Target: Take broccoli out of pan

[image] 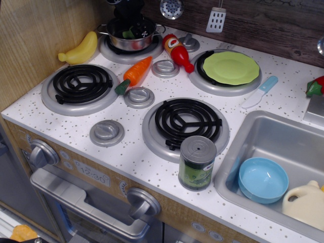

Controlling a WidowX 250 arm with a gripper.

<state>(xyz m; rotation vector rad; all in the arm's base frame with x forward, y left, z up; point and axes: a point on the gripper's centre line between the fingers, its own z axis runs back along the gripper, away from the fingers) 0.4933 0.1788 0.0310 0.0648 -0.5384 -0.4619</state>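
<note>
Up in the upper left of the frame, the pan (129, 38) sits on the rear-left burner of the toy stove, and the black gripper (132, 28) is sunk into its mouth. A sliver of green at the gripper's lower edge looks like the broccoli (128, 34), low inside the pan. Whether the jaws have closed on it cannot be told; the black body hides the fingertips.

Judging by its look, the broccoli is a light, rigid plastic toy with a smooth, rather slippery skin, so it should lift with little force but may squirt out of a pinch on the rounded head. The lumpy head gives the widest purchase; the short stem, not visible here, would be a thinner target. The pan is light too and could ride up or tip with the toy if a finger snags its wall.

Around it: a yellow banana (80, 49) lies to the left against the wooden wall, a ketchup bottle (177, 52) just right of the pan, a carrot (134, 74) below it on the bench (126, 152). A slotted spatula (216, 19) and a strainer ladle (171, 8) hang above, near any upward path.
</note>
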